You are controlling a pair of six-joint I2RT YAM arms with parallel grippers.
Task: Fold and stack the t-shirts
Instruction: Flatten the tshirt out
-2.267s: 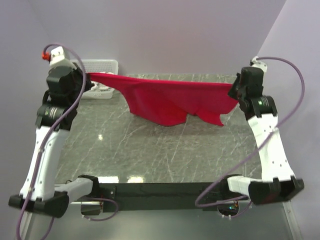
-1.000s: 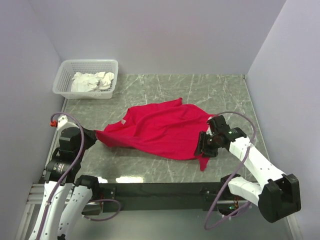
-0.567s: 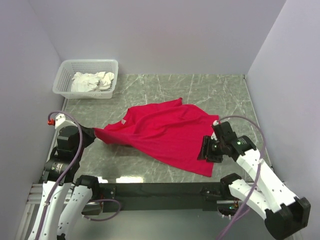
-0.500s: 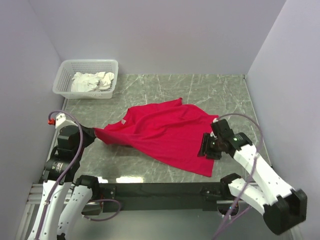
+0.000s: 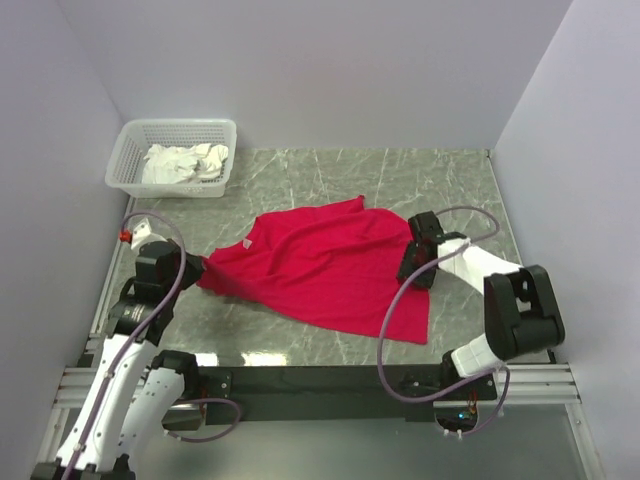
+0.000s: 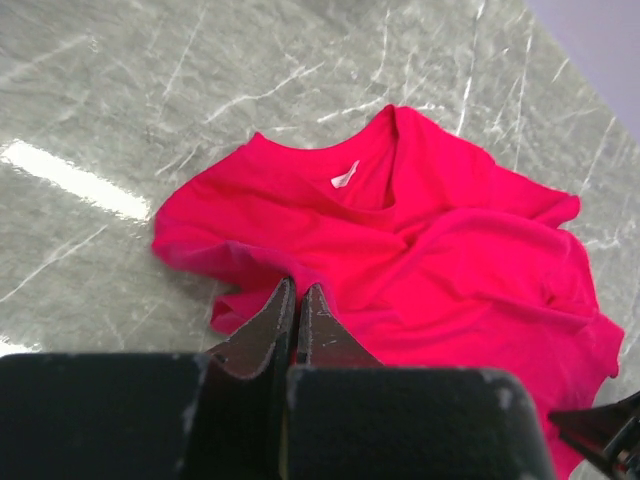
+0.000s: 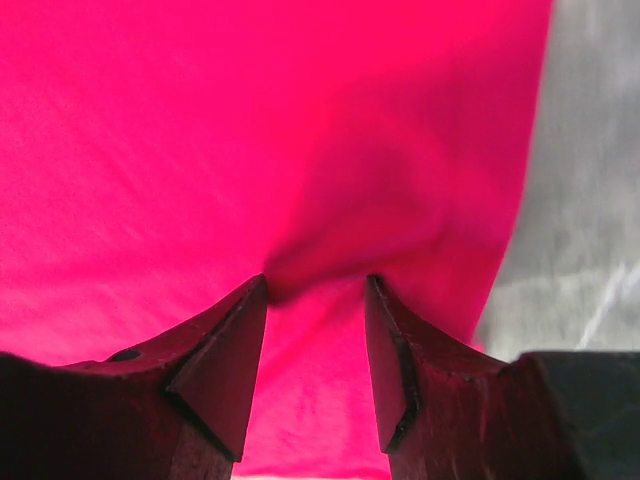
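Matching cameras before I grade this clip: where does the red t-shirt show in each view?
Top external: red t-shirt spread mid-table between the arms.
Left wrist: red t-shirt fills centre and right, beyond the shut left tool.
Right wrist: red t-shirt fills nearly all the frame, puckered between the right tool's parted fingers.
Shared landmark: grey marble table, beside the cloth in all three.
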